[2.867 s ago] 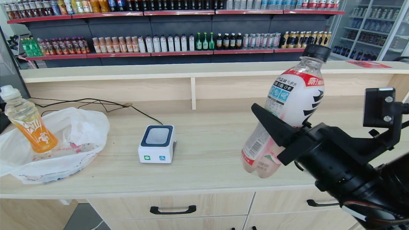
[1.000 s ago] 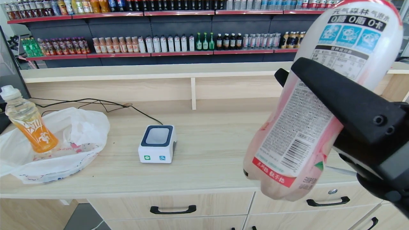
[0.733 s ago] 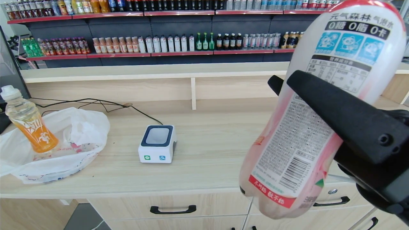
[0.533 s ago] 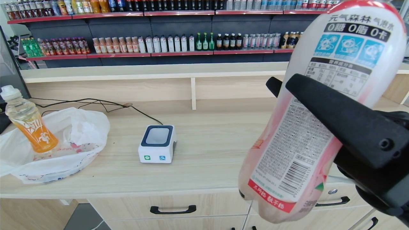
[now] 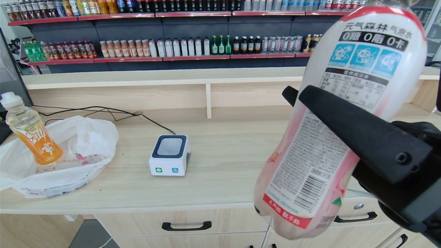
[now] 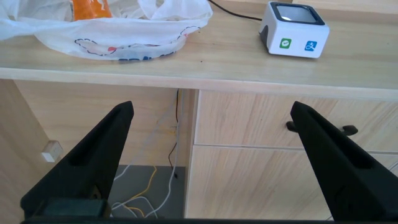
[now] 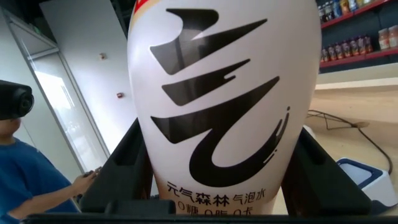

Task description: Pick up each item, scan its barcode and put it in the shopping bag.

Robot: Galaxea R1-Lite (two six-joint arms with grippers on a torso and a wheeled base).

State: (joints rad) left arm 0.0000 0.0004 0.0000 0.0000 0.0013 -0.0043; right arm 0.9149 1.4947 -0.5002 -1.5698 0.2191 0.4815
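Note:
My right gripper (image 5: 320,103) is shut on a pink-and-white drink bottle (image 5: 330,137), held high over the counter's right side with its barcode facing the head camera. In the right wrist view the bottle (image 7: 224,106) sits between the two black fingers (image 7: 118,168). The white barcode scanner (image 5: 169,155) stands mid-counter, also seen in the left wrist view as the scanner (image 6: 292,37). An orange drink bottle (image 5: 29,129) stands in the white shopping bag (image 5: 69,155) at the left. My left gripper (image 6: 211,155) hangs open below the counter edge, in front of the drawers, holding nothing.
A black cable (image 5: 103,112) runs from the scanner along the counter's back. A raised wooden ledge (image 5: 172,77) borders the far side. Drawers with black handles (image 5: 186,226) sit under the counter (image 5: 220,172). Shelves of bottles (image 5: 193,44) line the back wall.
The right gripper has lifted the pink bottle up close to the head camera and turned its barcode side outward, then drifted slightly left and down. Bag, orange bottle and scanner stayed put.

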